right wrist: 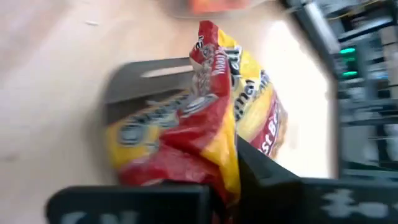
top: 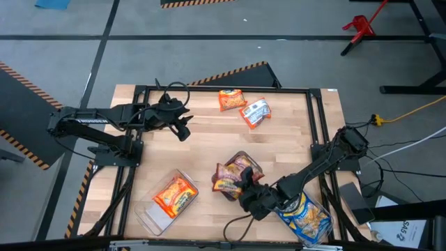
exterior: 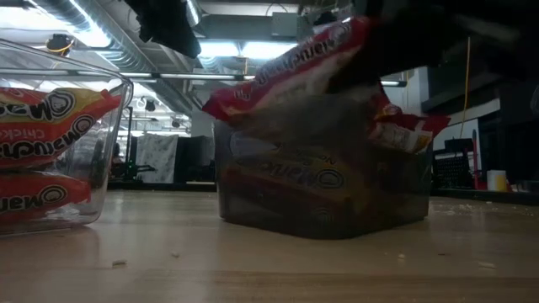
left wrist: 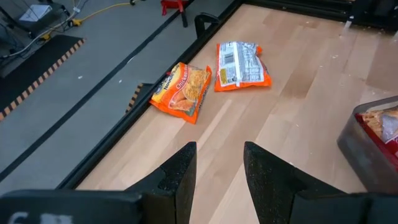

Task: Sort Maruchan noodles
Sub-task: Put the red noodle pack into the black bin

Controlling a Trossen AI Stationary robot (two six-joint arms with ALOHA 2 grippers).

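Nearest, the right tool (top: 245, 197) pinches a dark red noodle packet (right wrist: 199, 118) over the middle tray (top: 240, 164); blue packets (top: 306, 217) lie beside it. Farther off, the left tool (top: 182, 129) hangs narrowly parted, empty, near two orange packets (top: 232, 100) on the bench (top: 209, 146)

The high view looks straight down on the whole table (top: 279, 139), both arms included. The low view sits at tabletop height, very near a clear tray of dark red noodle packets (exterior: 320, 181), facing the room behind. The left wrist view looks over the far table edge at two packets (left wrist: 183, 90). The right wrist view presses close against a red packet (right wrist: 199, 130), which the low view shares.
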